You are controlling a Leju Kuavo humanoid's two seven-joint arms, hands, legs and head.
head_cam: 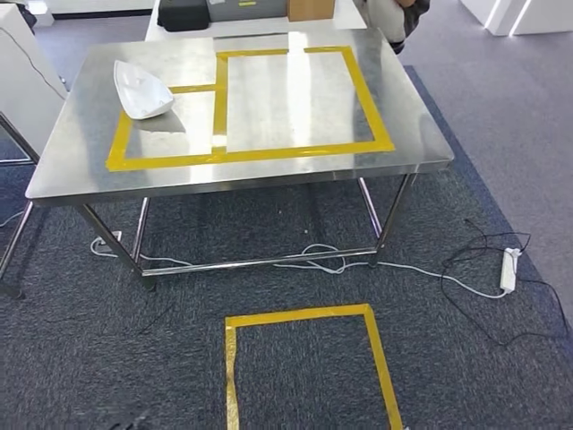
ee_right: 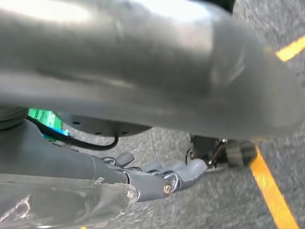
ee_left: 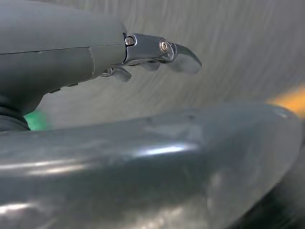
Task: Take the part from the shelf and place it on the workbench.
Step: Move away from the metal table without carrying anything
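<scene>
In the head view a white, curved, shell-like part (head_cam: 141, 90) lies on the steel workbench (head_cam: 284, 98), at its far left, on the corner of the smaller yellow-taped field. The workbench stands a short way in front of me. In the left wrist view my left hand (ee_left: 144, 50) hangs over grey carpet, fingers stretched out with nothing in them. My right hand (ee_right: 154, 179) in the right wrist view hangs the same way, fingers extended and holding nothing, above carpet with a yellow tape line (ee_right: 273, 195).
A yellow tape square (head_cam: 304, 358) marks the carpet just before me. Cables and a white power strip (head_cam: 508, 269) lie on the floor under and right of the bench. A white cabinet (head_cam: 21, 81) stands at the left. A person (head_cam: 398, 13) sits behind the bench.
</scene>
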